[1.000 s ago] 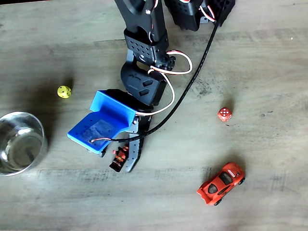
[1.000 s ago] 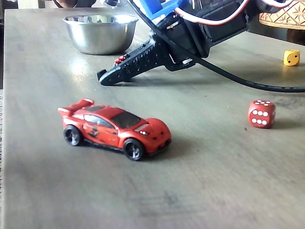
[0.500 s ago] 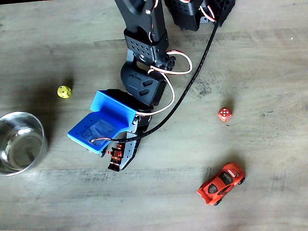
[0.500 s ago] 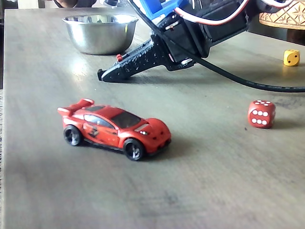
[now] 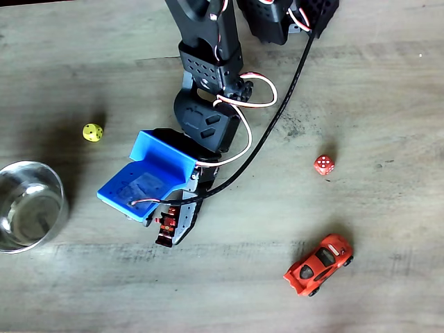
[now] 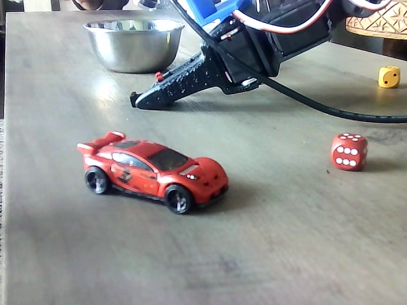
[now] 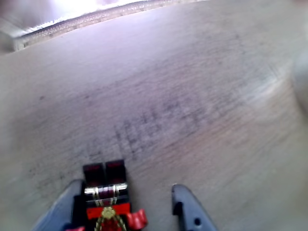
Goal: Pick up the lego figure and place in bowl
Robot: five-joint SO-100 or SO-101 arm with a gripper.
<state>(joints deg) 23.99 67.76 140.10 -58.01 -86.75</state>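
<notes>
The lego figure [image 7: 106, 195] lies on the table between my fingers, black legs pointing away and red torso toward the camera. It rests against the left finger [image 7: 62, 211] in the wrist view, and a gap separates it from the right finger [image 7: 188, 214]. My gripper [image 5: 168, 238] points down at the table with its jaws partly closed around the figure [image 5: 166, 223]. In a fixed view only a red bit of the figure [image 6: 159, 76] shows above the gripper [image 6: 137, 100]. The silver bowl [image 5: 52, 187] stands at the left edge, well apart from the gripper, and also at the back [image 6: 133, 54].
A red-orange toy car [image 5: 319, 264] sits at the lower right, nearest the camera in a fixed view [image 6: 152, 168]. The red die [image 5: 323, 165] lies right of the arm. A yellow die [image 5: 92, 132] lies above the bowl. A black cable [image 5: 277, 118] hangs beside the arm.
From a second ago, the visible finger swung in toward the figure and nudged it slightly left. Over the last half second nothing moved.
</notes>
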